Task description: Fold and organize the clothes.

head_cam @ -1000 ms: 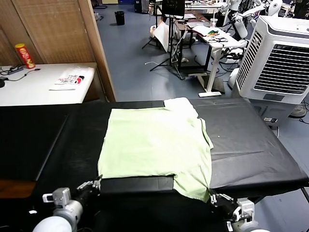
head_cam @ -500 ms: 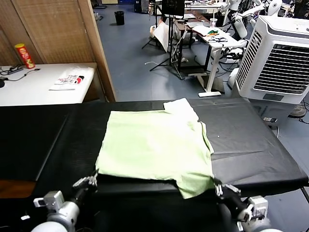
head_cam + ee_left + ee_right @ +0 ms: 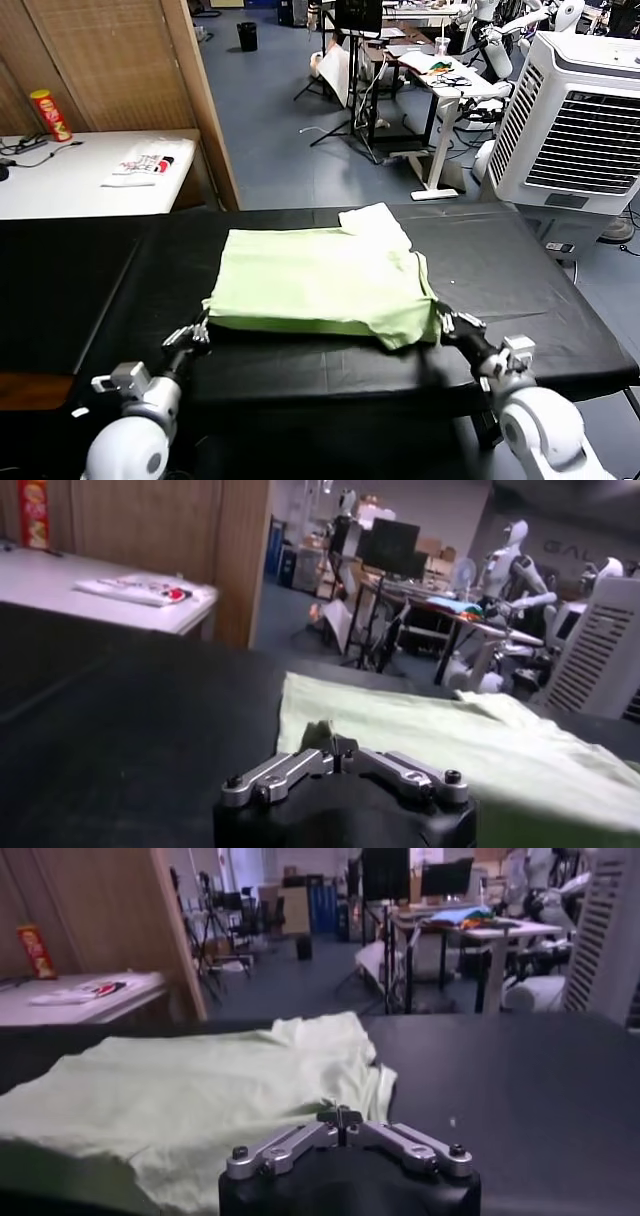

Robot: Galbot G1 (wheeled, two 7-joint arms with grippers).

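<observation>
The clothes are one pale green shirt (image 3: 320,275) lying on the black table (image 3: 530,300), its collar end at the right side. My left gripper (image 3: 203,327) is shut on the shirt's near left corner. My right gripper (image 3: 441,322) is shut on the near right corner. The near edge hangs lifted off the table between them, so the shirt looks shorter front to back. In the left wrist view the shirt (image 3: 480,745) spreads beyond the shut left gripper (image 3: 335,746), with a tuft of cloth at the tips. In the right wrist view the shirt (image 3: 190,1103) lies ahead of the shut right gripper (image 3: 340,1116).
A white side table (image 3: 60,185) at the far left holds a folded white printed cloth (image 3: 146,164) and a red can (image 3: 46,115). A wooden panel (image 3: 120,60) stands behind it. A large white air cooler (image 3: 580,120) stands at the far right, beyond the table's edge.
Both grippers have risen from below the table's near edge and moved away from me, carrying the shirt's near edge up and over the cloth. The hanging flap at the right front is still there.
</observation>
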